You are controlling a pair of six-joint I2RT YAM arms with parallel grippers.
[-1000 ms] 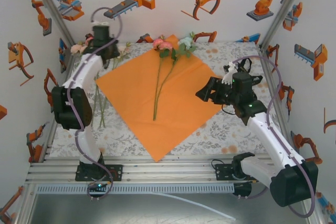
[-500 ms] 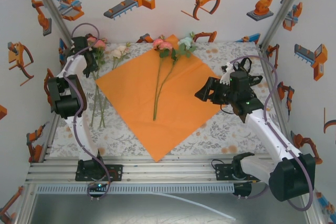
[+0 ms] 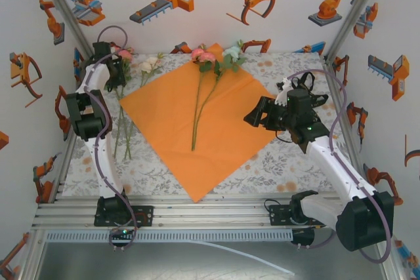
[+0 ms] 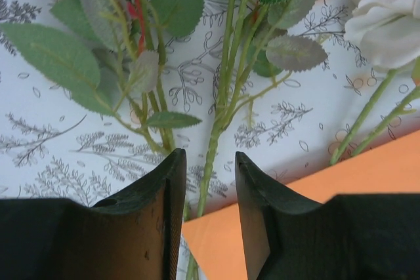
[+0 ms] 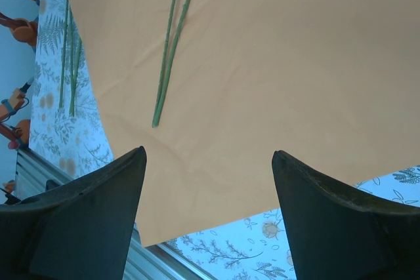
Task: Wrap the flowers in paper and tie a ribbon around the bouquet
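- Fingers of the left gripper (image 4: 210, 155) stand a little apart and clamp nothing. One thin green stem (image 4: 211, 145) runs up through the gap between them, and whether it touches either finger cannot be told.
- More stems and green leaves (image 4: 49, 54) fan out just beyond those fingers, with a white bloom (image 4: 387, 24) at the upper right of the left wrist view.
- A corner of the orange paper (image 4: 328, 175) lies just right of the fingers, flat on the printed tablecloth (image 4: 65, 149).
- The right gripper (image 5: 209, 152) is spread wide and empty, hovering over the paper near its right-hand corner.
- Two of the flowers (image 3: 203, 90) lie on the paper, pink and mint heads at its far corner and stem ends pointing toward the arm bases.
- The other flowers lie on the tablecloth just off the paper's left edge, with their blooms at the far left by the left gripper.
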